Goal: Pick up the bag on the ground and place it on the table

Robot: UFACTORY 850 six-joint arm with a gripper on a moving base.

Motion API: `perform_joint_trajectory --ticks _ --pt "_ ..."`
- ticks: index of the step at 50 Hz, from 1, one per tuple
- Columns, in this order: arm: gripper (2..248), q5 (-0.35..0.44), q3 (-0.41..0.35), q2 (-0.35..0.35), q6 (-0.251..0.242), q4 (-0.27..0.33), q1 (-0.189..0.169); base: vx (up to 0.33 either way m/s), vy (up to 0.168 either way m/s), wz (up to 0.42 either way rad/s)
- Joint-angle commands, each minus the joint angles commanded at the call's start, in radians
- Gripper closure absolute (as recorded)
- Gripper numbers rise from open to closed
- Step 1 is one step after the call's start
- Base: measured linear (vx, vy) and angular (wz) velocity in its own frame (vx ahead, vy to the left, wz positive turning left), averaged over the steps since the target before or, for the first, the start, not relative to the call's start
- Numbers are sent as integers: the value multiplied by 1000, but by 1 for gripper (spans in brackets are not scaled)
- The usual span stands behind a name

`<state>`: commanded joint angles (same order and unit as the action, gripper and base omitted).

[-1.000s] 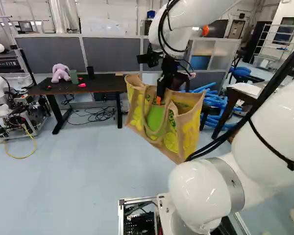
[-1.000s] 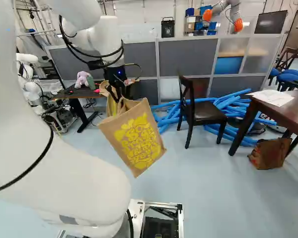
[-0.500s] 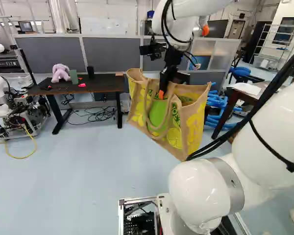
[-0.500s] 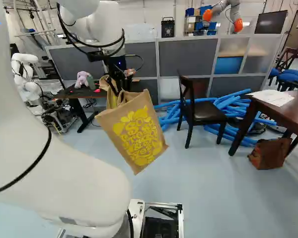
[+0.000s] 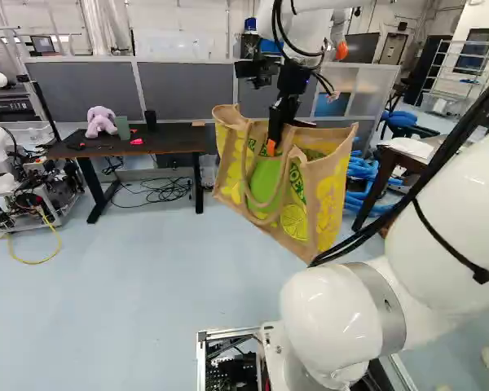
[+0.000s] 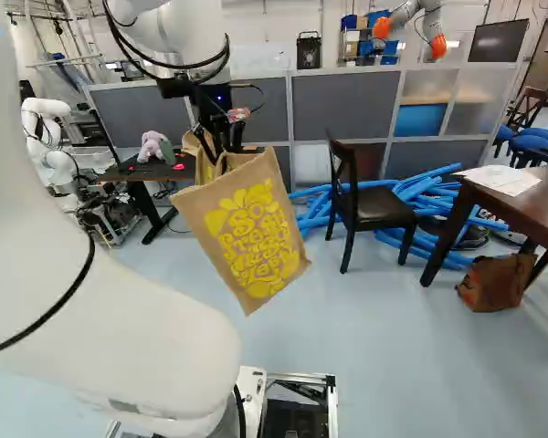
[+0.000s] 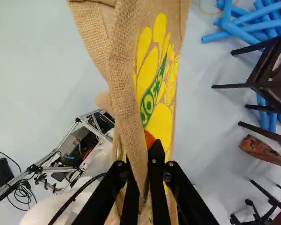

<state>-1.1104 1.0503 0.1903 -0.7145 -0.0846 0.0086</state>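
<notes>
That bag (image 5: 289, 208) hangs tilted above the floor (image 5: 147, 301), its cloth edge pinched in the claw (image 7: 142, 161). I'd guess it's light, floppy, hardly slippery; taking both handles (image 5: 244, 175) together up top should curb any swinging.

Bag (image 5: 310, 195): hangs from the gripper (image 5: 271, 147), above the floor (image 5: 147, 277).
Left table (image 5: 167, 138): at the left of the left base view, before the partition (image 5: 179, 94); soft toy (image 5: 100, 122) on top, cables (image 5: 165, 190) beneath.
Chair (image 6: 379, 206): between both tables, before the tubes (image 6: 312, 212).
Right table (image 6: 530, 206): at the right of the right base view; papers (image 6: 500, 179) on top, bag-like item (image 6: 495, 283) on the floor by its legs.
</notes>
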Motion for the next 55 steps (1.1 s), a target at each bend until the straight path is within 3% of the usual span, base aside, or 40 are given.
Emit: perform_joint_trajectory --ticks 34,55 --pt "225 -1 4 -2 0 0 0 11 1 0" --pt "225 -1 4 -2 0 0 0 152 5 -10"
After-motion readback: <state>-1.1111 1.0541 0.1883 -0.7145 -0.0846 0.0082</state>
